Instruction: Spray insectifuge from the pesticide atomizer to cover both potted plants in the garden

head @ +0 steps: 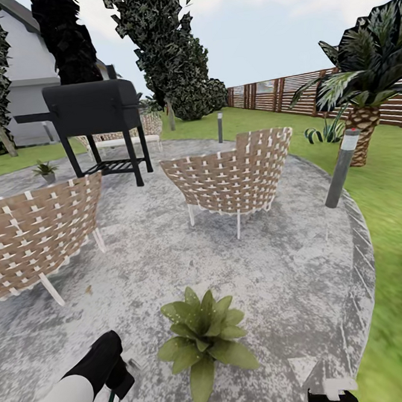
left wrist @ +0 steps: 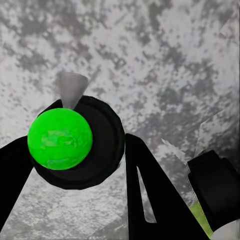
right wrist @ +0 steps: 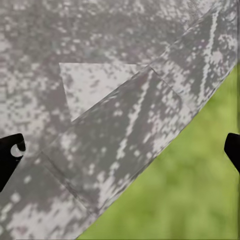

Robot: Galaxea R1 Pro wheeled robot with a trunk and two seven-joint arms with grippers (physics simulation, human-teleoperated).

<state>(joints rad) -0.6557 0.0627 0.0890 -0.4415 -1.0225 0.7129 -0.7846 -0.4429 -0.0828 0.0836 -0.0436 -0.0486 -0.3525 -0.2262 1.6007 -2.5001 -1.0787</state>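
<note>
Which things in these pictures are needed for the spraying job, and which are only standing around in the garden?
Needed:
pesticide atomizer, held in the left gripper
near potted plant
far potted plant

Only standing around:
wicker chairs
black grill
palm
lamp post

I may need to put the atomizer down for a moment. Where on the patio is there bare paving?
Free: the grey paving between the near plant, the right chair and the lawn edge. Also the strip between the two chairs. Crowded: around the grill and the left chair.
</note>
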